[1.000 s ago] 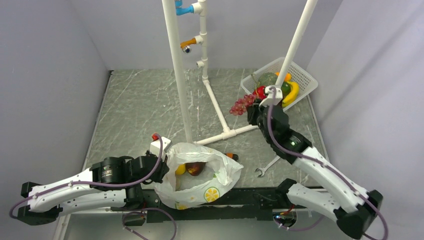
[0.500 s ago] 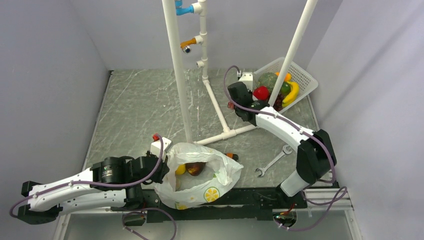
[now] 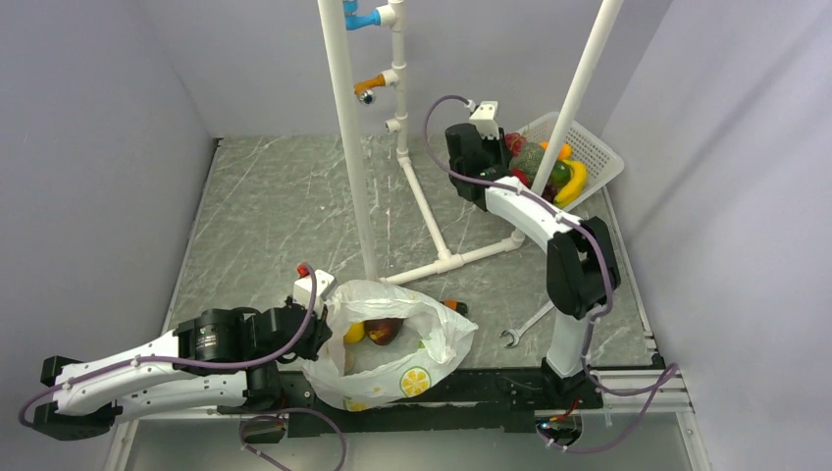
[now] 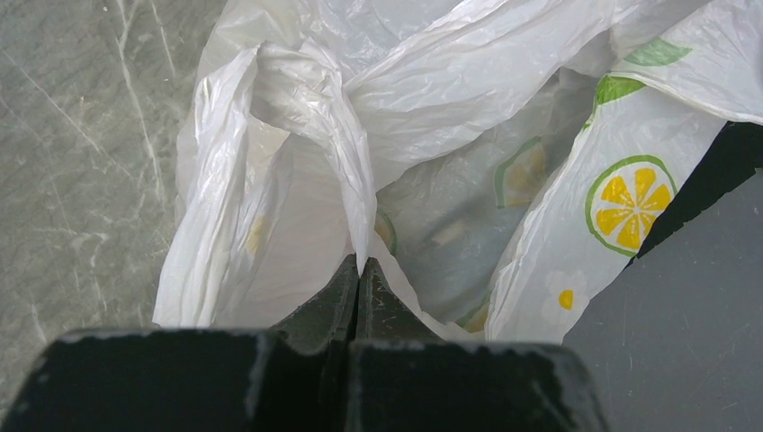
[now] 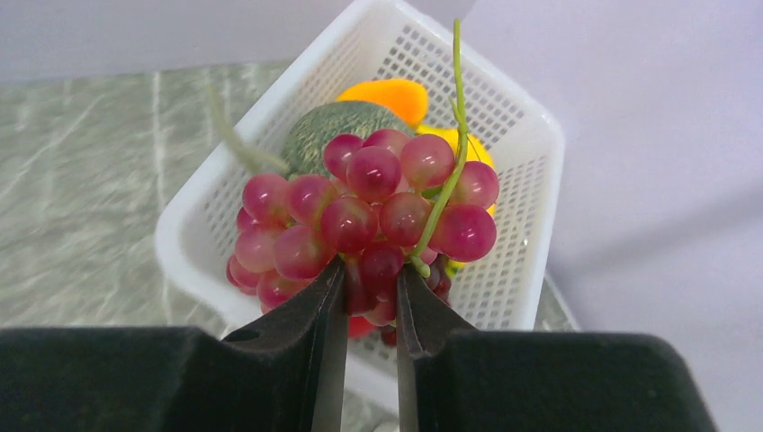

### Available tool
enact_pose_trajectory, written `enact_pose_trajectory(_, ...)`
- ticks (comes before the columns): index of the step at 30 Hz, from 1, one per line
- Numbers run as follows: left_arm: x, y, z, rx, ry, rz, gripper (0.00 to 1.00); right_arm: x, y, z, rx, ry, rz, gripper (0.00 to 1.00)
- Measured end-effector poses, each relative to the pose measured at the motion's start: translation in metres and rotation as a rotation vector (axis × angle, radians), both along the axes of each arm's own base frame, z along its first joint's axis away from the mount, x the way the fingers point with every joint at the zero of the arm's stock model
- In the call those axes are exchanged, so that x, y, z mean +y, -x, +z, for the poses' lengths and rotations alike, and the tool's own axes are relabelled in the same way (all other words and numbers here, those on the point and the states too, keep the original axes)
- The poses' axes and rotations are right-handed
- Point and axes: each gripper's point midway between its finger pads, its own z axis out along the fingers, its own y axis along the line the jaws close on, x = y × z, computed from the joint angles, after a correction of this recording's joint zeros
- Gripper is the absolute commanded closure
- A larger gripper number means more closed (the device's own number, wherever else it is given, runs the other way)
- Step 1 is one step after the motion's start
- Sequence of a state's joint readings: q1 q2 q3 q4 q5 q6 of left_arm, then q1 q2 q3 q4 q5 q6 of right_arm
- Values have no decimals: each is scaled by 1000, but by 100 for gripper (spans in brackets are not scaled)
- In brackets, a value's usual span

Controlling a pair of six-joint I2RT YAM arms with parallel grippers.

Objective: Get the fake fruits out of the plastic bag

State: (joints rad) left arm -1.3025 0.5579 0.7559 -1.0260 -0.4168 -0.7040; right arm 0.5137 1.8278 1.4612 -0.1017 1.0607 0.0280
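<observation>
Grey marbled worktop [image 3: 275, 216] fills the floor of a pale-walled cell, with a white pipe frame [image 3: 345, 137] standing on it. At the near edge sits the plastic bag [image 3: 392, 368], white with lemon slices, its mouth gaping upward. Inside it I can see a yellow fruit [image 3: 354, 332] touching a red apple [image 3: 383, 330]. My left hand [image 4: 358, 270] is at the bag's left side, fingers pressed together on a gathered fold of its rim. My right hand [image 5: 371, 270] reaches to the far right corner, pinching a light red grape bunch [image 5: 369, 211] near its bottom and holding it over the left side of a white basket [image 5: 531, 180]. In the basket lie a green melon [image 5: 324, 135] and a banana [image 3: 576, 182]. A wrench [image 3: 527, 325] lies on the worktop right of the bag.
</observation>
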Motion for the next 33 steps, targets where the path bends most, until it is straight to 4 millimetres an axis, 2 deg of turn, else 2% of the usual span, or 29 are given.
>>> enact_pose_trajectory(3,0,0,0,0,0,-2,100,-16,-23,-4,13,36,-48,99)
enact_pose_trajectory(5,0,1,0,0,1,-4,100,-24,-34,-6,18,56,-66,94)
enact_pose_trajectory(10,0,1,1,-2,7,-5,100,-36,-47,-24,59,108,-81,89)
enact_pose_trajectory(11,0,1,1,-2,7,-5,100,-34,-50,-30,70,112,-79,85)
enact_pose_trajectory(14,0,1,1,-2,7,-6,100,-28,-55,-50,111,98,-58,56)
enact_pose_trajectory(16,0,1,1,-2,7,-7,100,-25,-55,-63,136,72,-45,42)
enact_pose_trajectory(18,-1,1,1,-2,7,-8,100,-22,-52,-71,160,49,-36,34)
enact_pose_trajectory(19,0,1,1,-2,7,-8,100,-21,-51,-73,163,38,-35,26)
enact_pose_trajectory(22,-1,1,1,-2,7,-8,100,-20,-47,-77,165,2,-36,21)
enact_pose_trajectory(25,-1,1,1,-2,6,-8,100,-21,-39,-74,179,-13,-35,21)
enact_pose_trajectory(27,-1,1,1,-1,4,-9,100,-18,-33,-65,174,-31,-24,20)
enact_pose_trajectory(30,-1,1,1,-1,3,-9,100,-14,-20,-42,144,-58,-7,20)
enact_pose_trajectory(33,-1,1,0,-1,3,-9,100,4,3,-14,97,-95,47,19)
